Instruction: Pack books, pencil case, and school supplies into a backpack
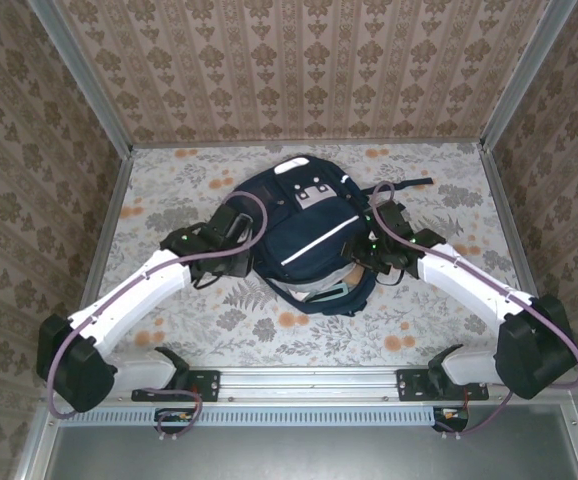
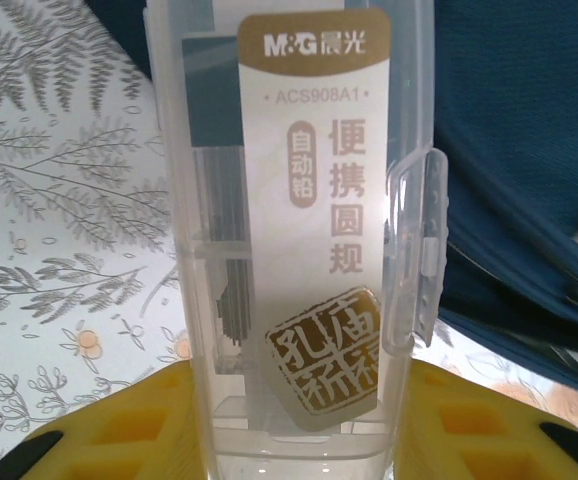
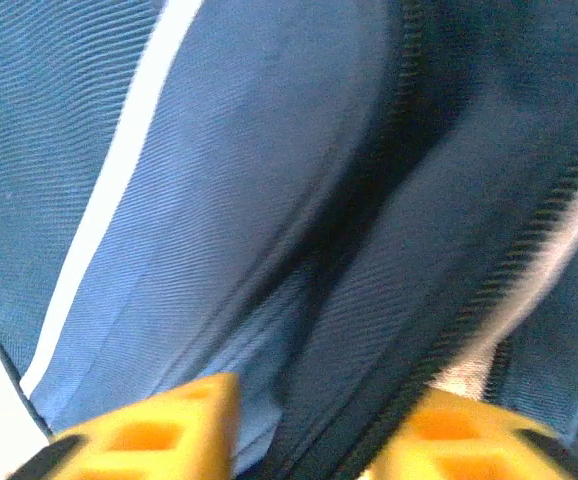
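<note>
Clamping one clear plastic case (image 2: 299,300), the left jaws hold it upright between their two yellow pads (image 2: 119,435), one pad against each long side. A single tan label (image 2: 314,150) with white and brown print runs up the face of the case. One snap clasp (image 2: 421,250) sits on its right edge, and thin dark rods show through the wall on the left. Just right of these jaws lies the one backpack (image 2: 529,140) — navy fabric, close to the case, though I cannot tell whether the two touch. Left of the jaws is bare worktop (image 2: 59,200), a pale cloth printed with grey ferns and small orange flowers.

The right jaws are closed on the backpack itself: a dark fold of its fabric, edged by one zip (image 3: 529,230), fills the gap between their two yellow pads from one to the other. That view is blurred. Beyond and left of these jaws, one white stripe (image 3: 119,170) runs along the blue panel.

From above, the left arm (image 1: 139,295) and right arm (image 1: 469,285) reach in from either side. The backpack lies flat between the two sets of jaws, with its mouth on the near side. Grey lining and a sliver of teal show in that mouth — too small to name. Two pale patches sit on the far part of the pack, and one dark strap (image 1: 409,185) trails away beyond the right jaws.
</note>
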Controlling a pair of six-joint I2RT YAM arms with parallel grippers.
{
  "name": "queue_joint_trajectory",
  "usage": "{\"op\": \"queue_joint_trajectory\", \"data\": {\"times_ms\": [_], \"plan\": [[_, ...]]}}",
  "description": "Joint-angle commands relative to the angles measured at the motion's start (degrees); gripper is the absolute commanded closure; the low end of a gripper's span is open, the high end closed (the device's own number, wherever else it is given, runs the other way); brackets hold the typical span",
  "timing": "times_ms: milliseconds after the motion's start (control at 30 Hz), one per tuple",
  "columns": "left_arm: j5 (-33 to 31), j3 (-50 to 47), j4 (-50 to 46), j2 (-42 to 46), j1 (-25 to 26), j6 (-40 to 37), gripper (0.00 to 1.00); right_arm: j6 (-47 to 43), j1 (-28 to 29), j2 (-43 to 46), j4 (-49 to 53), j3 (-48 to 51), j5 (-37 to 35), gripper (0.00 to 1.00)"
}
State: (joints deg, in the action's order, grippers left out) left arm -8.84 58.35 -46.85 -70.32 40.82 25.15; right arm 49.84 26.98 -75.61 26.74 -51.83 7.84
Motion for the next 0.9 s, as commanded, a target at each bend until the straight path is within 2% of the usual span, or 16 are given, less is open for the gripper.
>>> {"op": "queue_joint_trajectory", "data": {"times_ms": [0, 33, 67, 233, 500, 700, 867], "plan": [[-3.6, -0.9, -3.5, 1.9, 5.2, 3.2, 0.68, -0.4, 0.8, 1.0, -3.2, -3.6, 1.3, 0.88], [-3.2, -1.1, -3.2, 2.1, 7.1, 3.7, 0.69, -0.5, 0.9, 1.8, -2.7, -4.2, 0.3, 0.97], [-2.7, -1.2, -2.9, 2.3, 8.7, 4.0, 0.68, -0.6, 0.9, 2.4, -2.4, -5.2, -0.3, 1.0], [-1.9, -1.4, 0.2, 2.7, 18.1, 6.0, 0.69, -2.0, 0.7, 0.5, -1.9, -13.0, -0.5, 1.0], [-0.4, -2.3, 5.7, 1.4, 27.6, 8.7, 0.7, -0.3, 1.1, -7.9, -4.4, -25.8, 2.9, 1.0], [4.0, -1.9, 12.8, -4.0, 29.6, 7.0, 0.71, -0.2, 2.2, -9.7, -4.8, -30.1, 3.2, 1.0], [1.7, 4.0, 11.6, -12.6, 27.3, 7.1, 0.72, 0.2, 2.9, -8.7, -5.0, -29.5, 3.4, 1.0]]}}
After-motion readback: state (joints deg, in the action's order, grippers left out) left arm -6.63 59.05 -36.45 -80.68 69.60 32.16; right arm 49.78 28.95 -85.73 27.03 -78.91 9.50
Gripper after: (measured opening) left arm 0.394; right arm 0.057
